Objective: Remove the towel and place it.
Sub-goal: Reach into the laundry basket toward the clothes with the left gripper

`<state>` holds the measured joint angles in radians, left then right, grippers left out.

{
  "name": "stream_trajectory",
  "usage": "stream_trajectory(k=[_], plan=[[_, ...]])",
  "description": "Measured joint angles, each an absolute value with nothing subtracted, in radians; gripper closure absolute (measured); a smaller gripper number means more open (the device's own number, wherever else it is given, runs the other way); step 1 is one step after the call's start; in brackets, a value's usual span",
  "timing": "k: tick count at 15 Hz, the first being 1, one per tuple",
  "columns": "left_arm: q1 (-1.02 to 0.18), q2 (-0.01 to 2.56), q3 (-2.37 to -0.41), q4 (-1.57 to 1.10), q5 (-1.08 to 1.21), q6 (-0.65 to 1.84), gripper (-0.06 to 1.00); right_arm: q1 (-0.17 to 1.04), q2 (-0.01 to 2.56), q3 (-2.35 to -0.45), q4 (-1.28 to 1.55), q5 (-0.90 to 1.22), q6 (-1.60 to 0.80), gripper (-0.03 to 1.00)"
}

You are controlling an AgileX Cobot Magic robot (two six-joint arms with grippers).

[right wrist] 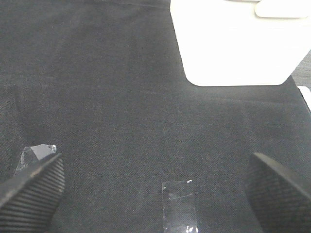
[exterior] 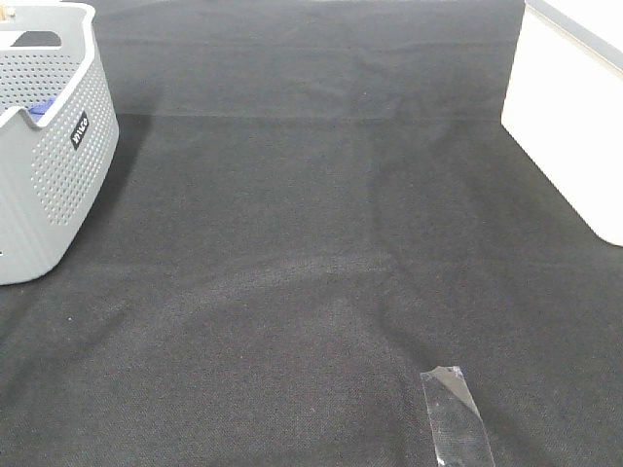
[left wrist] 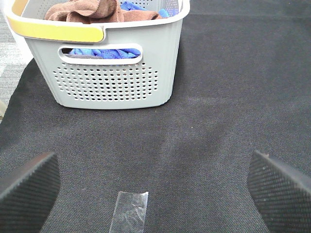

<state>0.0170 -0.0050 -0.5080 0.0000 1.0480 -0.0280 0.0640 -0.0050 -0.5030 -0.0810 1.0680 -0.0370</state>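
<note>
The brown towel (left wrist: 92,10) lies bunched inside the grey basket (left wrist: 112,77), seen in the left wrist view, on top of a blue cloth (left wrist: 104,51). In the high view the basket (exterior: 44,165) stands at the far left; only a bit of blue (exterior: 37,109) shows over its rim there and the towel is hidden. My left gripper (left wrist: 155,187) is open and empty, high over the mat, short of the basket. My right gripper (right wrist: 155,187) is open and empty over the mat. Neither gripper shows in the high view.
A white box (exterior: 574,117) stands at the right edge, also in the right wrist view (right wrist: 238,43). A black mat (exterior: 311,243) covers the table. Strips of clear tape (exterior: 456,413) lie on it near the front, also seen in both wrist views (left wrist: 129,211) (right wrist: 180,204).
</note>
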Motion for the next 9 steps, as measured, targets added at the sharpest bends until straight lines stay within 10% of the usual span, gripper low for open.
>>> stream_trajectory(k=[9], plan=[[0.017,-0.005,-0.508,0.0,1.048,-0.009,-0.05,0.064,-0.005,-0.503,-0.081,1.068,-0.037,0.01]])
